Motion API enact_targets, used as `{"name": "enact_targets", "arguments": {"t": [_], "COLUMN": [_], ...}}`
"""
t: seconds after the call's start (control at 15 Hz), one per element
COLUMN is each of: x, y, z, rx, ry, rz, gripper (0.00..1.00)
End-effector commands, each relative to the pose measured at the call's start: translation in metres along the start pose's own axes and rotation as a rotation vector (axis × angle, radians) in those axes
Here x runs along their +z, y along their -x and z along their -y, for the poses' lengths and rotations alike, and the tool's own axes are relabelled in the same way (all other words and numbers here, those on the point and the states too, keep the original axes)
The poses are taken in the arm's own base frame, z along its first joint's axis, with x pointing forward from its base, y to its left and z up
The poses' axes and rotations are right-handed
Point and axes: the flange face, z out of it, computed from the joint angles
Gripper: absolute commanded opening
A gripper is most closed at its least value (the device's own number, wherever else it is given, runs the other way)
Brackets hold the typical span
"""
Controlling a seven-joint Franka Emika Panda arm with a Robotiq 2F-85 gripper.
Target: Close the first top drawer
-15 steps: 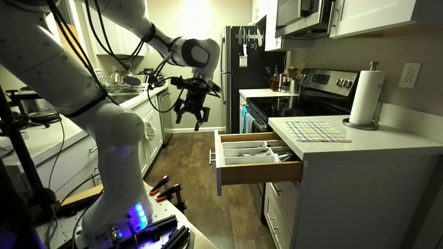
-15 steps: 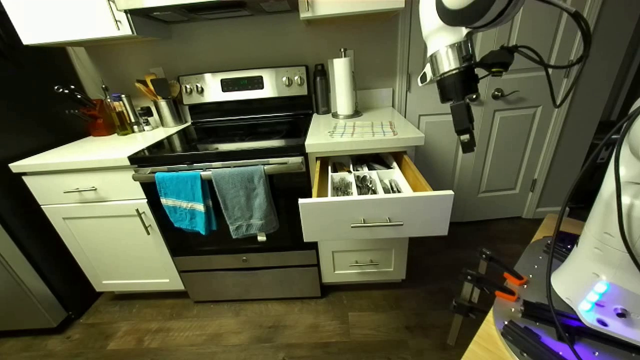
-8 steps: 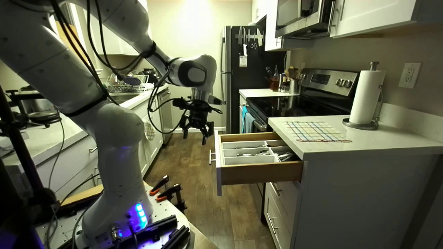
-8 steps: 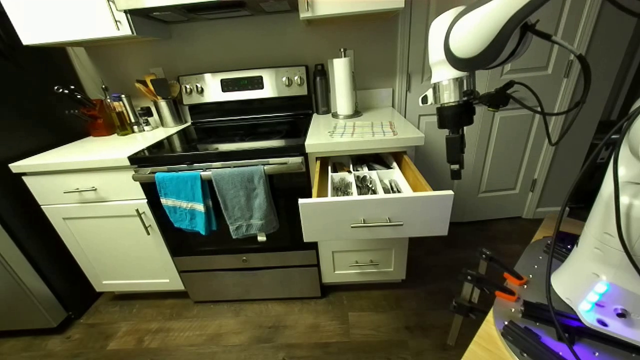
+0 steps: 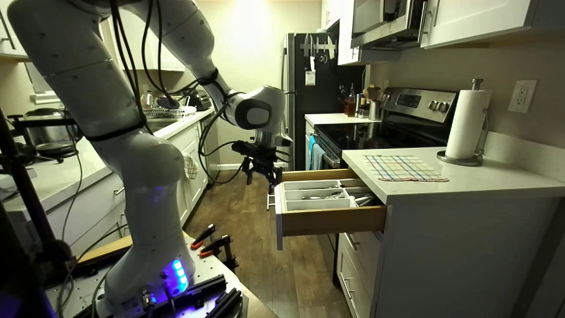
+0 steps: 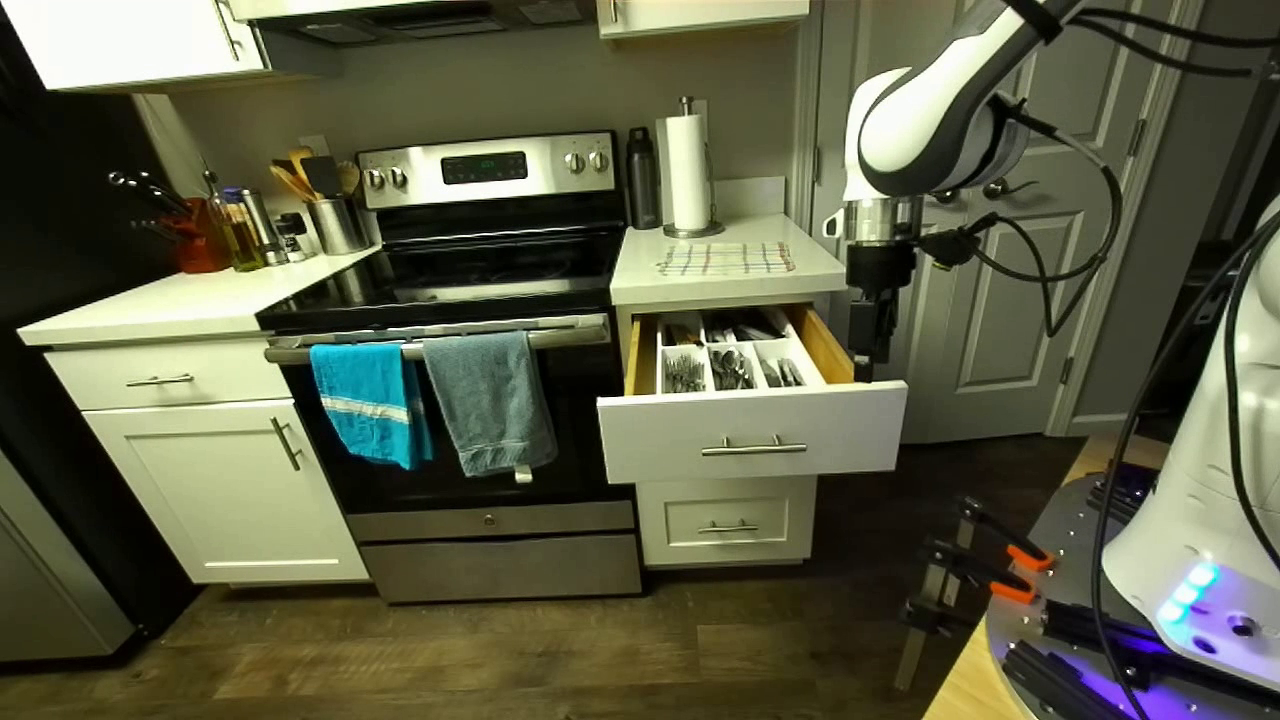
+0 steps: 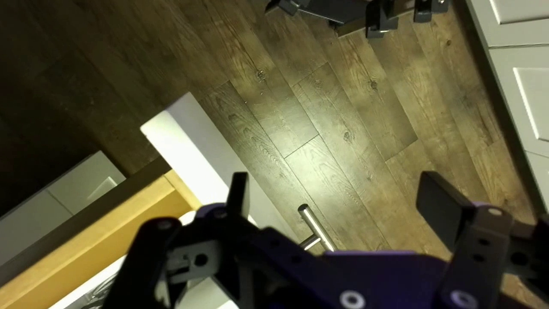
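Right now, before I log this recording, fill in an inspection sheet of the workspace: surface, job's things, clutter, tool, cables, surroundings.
Surface: white countertop above the first top drawer.
Job's things: the drawer stands open; utensils in its divided tray.
Clutter: checkered cloth, paper towel roll and dark bottle on the countertop.
Tool: open, at the drawer's front; contact unclear.
Cables: loops along the arm, apart from the drawer.
Surroundings: stove, with two towels hanging from its front.
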Motion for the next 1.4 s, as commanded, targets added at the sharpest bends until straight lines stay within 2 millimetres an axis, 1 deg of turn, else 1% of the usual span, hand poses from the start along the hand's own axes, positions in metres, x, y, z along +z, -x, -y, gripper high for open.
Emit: {"name": "enact_targets", "arguments": {"t": [0.0, 0.13, 0.53, 0.6, 0.8, 1.07, 1.2, 1.33], "x": [0.004, 0.009, 0.009, 0.014, 0.042, 0.094, 0.11, 0.119], "y": [-0.001, -0.001, -0.002, -0.005, -0.013, -0.018, -0.021, -0.027], "z": [0.0, 0.001, 0.001, 0.005, 0.011, 0.013, 0.011, 0.01], "rx": [0.008, 0.012, 0.014, 0.003, -0.02, -0.007, -0.003, -0.005], "ry": [-0.024, -0.047, -0.049, -0.055, -0.079, -0.115, -0.104, -0.082], "rz": [0.003, 0.008, 0.008, 0.023, 0.074, 0.162, 0.187, 0.201], "gripper": [1.0, 1.0, 1.0, 1.0, 1.0, 1.0, 1.0, 1.0]}}
